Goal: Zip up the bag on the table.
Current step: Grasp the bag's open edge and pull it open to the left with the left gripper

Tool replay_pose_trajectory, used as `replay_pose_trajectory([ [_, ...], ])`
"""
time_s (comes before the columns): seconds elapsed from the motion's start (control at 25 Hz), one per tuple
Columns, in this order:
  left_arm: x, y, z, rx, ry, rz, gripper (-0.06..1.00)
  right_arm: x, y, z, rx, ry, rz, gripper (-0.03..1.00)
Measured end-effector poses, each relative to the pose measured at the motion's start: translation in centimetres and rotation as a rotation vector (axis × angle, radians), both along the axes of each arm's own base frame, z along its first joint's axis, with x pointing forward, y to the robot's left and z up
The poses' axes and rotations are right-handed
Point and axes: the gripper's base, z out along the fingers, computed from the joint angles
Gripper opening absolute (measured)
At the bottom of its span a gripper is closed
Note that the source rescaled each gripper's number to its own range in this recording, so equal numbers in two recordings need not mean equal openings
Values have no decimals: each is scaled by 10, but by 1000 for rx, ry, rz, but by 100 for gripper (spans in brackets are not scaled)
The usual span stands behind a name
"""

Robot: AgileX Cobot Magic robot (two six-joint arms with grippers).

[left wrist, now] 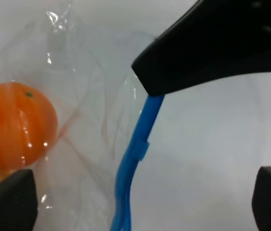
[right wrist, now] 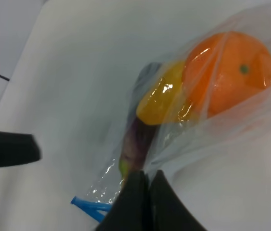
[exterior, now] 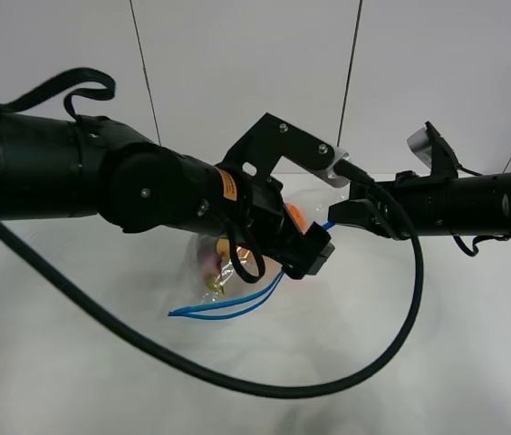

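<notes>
In the high view, the bag (exterior: pixel 208 258) is lying on the desk (exterior: pixel 74 362), bulging out to one side of the blue zipper strip (exterior: pixel 237 308) and mostly hidden under the left arm. The strip is running as one long, shallow line. At its free end the two blue halves are lying parted, so the bag looks unzipped there. At the opposite end the right tool (exterior: pixel 342 216) is pinching the strip. The left tool (exterior: pixel 314 256) is hovering over the strip just beside that pinch.

In the left wrist view, the strip (left wrist: pixel 134 163) is passing between the left tool's fingertips (left wrist: pixel 10 199), which are standing wide apart and gripping nothing. The right tool (left wrist: pixel 207 53) is clamping the strip's end just beyond them. A small blue lump is sitting partway along the strip. It may be the slider, but it is too blurred to say. The orange (left wrist: pixel 15 125) is resting on the bag side of the strip.

In the right wrist view, the right tool (right wrist: pixel 144 192) is pressing its jaws together on the film at the strip's end, with a short piece of the strip (right wrist: pixel 90 207) showing beside them. The orange (right wrist: pixel 231 72), yellow pear (right wrist: pixel 162 98) and purple eggplant (right wrist: pixel 138 139) are bunching inside the bag, away from the strip.

The strip's long axis is leading from the right tool's pinch toward the free end. The left tool is already straddling that line, so it seems the one to close and run along it.
</notes>
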Motion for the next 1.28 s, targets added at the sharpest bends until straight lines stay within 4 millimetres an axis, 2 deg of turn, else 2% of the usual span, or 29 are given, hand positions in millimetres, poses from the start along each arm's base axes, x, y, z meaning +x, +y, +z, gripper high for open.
replay_pose_trajectory([
  [0.28, 6, -6, -14, -12, 25, 24, 100, -1, 0, 0, -8, -1, 13, 0],
  [1.28, 9, -9, -9, -42, -25, 14, 100, -3, 3, 2, 33, 3, 40, 0],
])
